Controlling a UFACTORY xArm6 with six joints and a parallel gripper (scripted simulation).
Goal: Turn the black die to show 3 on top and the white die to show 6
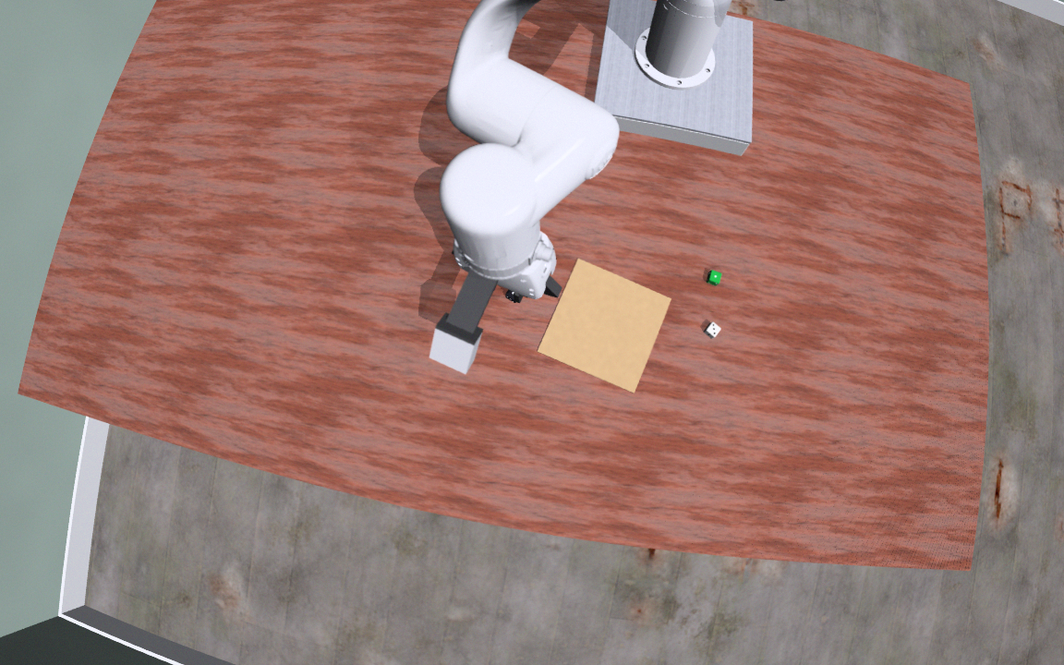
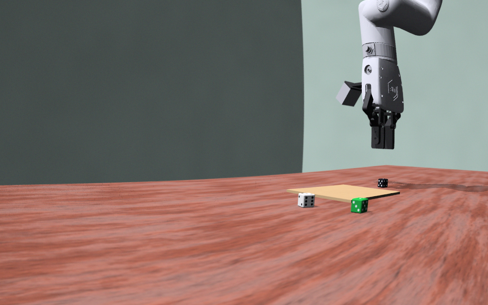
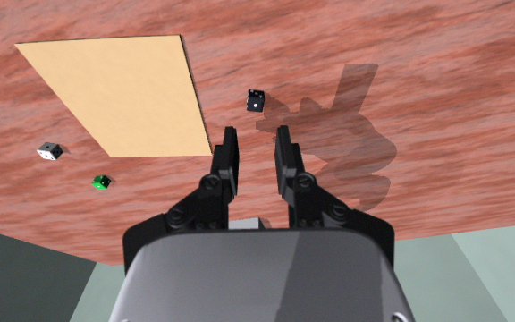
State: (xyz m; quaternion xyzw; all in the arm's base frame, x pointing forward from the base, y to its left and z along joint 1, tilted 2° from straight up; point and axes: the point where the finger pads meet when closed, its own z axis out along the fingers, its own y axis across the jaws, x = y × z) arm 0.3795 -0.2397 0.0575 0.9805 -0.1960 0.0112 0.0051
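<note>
The black die (image 1: 512,296) (image 2: 382,183) (image 3: 256,100) lies on the table beside the mat, partly hidden by the arm in the top view; its top appears to show 1. The tan mat (image 1: 604,325) (image 2: 336,190) (image 3: 128,98) lies flat. The white die (image 1: 713,330) (image 2: 306,200) (image 3: 50,151) lies off the mat with 3 on top and a 6 on one side. The green die (image 1: 714,277) (image 2: 359,205) (image 3: 101,182) is near it, 1 on top. My gripper (image 2: 383,146) (image 3: 257,140) is partly open and empty, pointing down high above the table near the black die.
The robot's base plate (image 1: 676,107) stands at the table's back edge. The arm reaches down on the mat's left side in the top view. A grey block (image 1: 454,348) (image 2: 348,93) sticks out from the wrist on a dark bracket.
</note>
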